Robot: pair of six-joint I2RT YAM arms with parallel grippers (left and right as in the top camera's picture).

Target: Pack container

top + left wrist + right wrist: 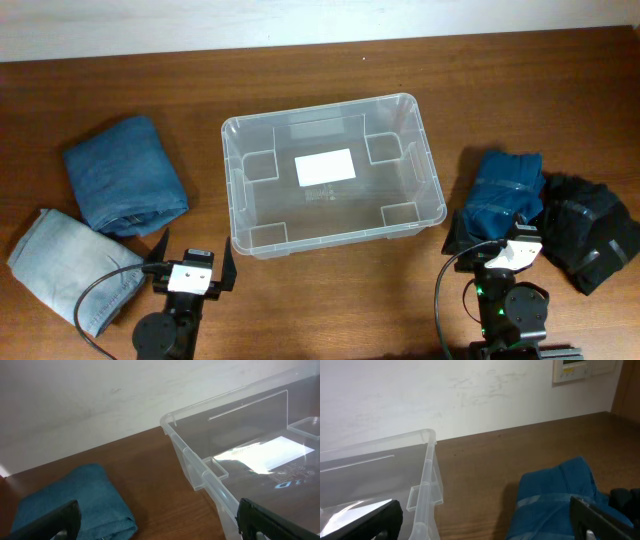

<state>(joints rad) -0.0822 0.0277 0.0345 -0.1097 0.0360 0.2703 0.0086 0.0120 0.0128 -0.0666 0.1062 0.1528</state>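
The container [232, 190] is a clear plastic bin in the middle of the table, with a white label [324, 167] on its bottom and nothing else inside. My left gripper [193, 258] is open near the front edge, just off the bin's front left corner. In the left wrist view the gripper [160, 525] is wide open over bare wood, between a folded blue garment [70, 500] and the container's wall [200, 467]. My right gripper [505, 240] is open at the front right. In the right wrist view it [487, 522] spans the container's corner [427, 475] and a dark blue garment [555, 495]. Neither gripper holds anything.
Left of the bin lie folded blue jeans [125, 175] and, nearer the front, light blue jeans [70, 265]. To the bin's right are dark blue jeans [500, 195] and a black garment [590, 230]. A white wall runs behind the table.
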